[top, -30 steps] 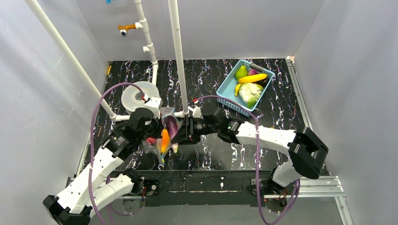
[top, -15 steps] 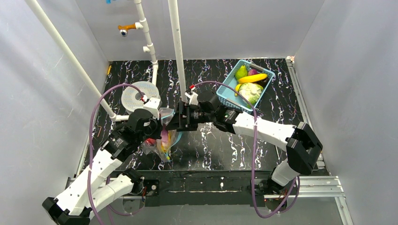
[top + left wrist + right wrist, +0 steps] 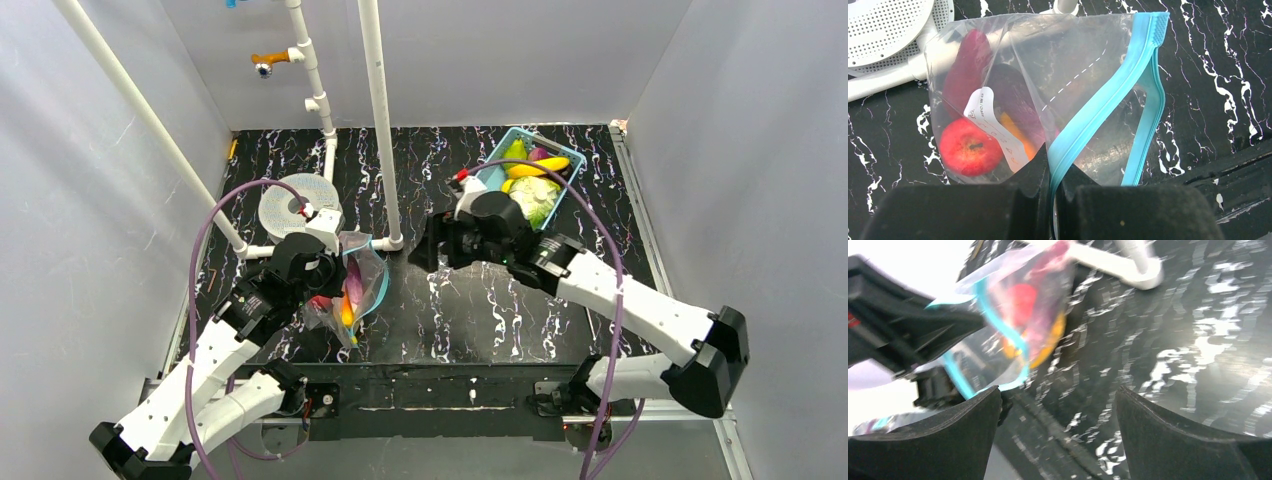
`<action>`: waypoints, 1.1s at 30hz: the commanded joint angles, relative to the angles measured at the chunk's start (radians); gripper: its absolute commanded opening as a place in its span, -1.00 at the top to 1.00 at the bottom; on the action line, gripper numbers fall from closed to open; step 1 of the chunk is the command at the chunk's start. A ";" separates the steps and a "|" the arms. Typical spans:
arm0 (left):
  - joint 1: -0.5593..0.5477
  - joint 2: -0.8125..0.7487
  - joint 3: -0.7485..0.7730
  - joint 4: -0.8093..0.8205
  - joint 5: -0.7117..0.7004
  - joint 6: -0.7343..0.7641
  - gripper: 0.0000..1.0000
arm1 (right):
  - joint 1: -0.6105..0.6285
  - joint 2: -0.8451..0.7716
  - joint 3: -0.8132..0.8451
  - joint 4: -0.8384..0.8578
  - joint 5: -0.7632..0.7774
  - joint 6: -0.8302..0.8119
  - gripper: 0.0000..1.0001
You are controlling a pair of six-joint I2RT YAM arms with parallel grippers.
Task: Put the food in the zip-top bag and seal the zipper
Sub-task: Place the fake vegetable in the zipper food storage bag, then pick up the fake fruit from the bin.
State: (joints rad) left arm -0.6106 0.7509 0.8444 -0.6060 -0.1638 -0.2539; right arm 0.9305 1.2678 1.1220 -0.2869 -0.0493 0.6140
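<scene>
The clear zip-top bag [image 3: 1048,65] hangs from my left gripper [image 3: 1052,172], which is shut on its light-blue zipper [image 3: 1098,107]. The mouth gapes open, its far strip [image 3: 1148,130] apart from the near one. Inside lie a red apple [image 3: 969,152], an orange piece [image 3: 1015,135] and dark magenta pieces [image 3: 965,67]. From above the bag [image 3: 358,285] sits left of centre by my left gripper [image 3: 330,275]. My right gripper [image 3: 428,248] is open and empty, right of the bag; its view is blurred and shows the bag [image 3: 1023,325] ahead.
A light-blue basket [image 3: 490,205] at the back right holds a banana [image 3: 540,167], a green piece and a pale leafy vegetable. White pipes [image 3: 378,110] stand at the back, with a perforated white disc [image 3: 290,205] at left. Grey walls enclose the black marbled table.
My right gripper let the dark magenta piece go into the bag, then drew back to the right and toward the basket, now empty. My left gripper keeps its hold on the zipper.
</scene>
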 commanded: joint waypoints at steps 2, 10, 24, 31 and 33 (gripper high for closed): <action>0.005 -0.004 -0.002 0.012 0.007 0.010 1.00 | -0.097 -0.084 -0.077 -0.079 0.293 -0.114 -0.79; 0.005 -0.002 -0.001 0.011 0.010 0.012 1.00 | -0.277 -0.002 -0.137 -0.135 0.446 -0.098 -0.77; 0.005 -0.005 0.004 0.005 0.026 0.013 1.00 | -0.576 0.234 0.120 -0.100 0.458 -0.131 -0.78; 0.005 -0.031 0.005 0.001 0.035 0.013 1.00 | -0.693 0.462 0.409 -0.176 0.464 -0.037 -0.79; 0.005 -0.040 0.007 0.000 0.036 0.013 1.00 | -0.733 0.536 0.491 -0.212 0.438 0.029 -0.79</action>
State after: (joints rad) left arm -0.6106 0.7393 0.8444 -0.6069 -0.1397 -0.2533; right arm 0.2690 1.6902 1.4428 -0.4498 0.3872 0.5244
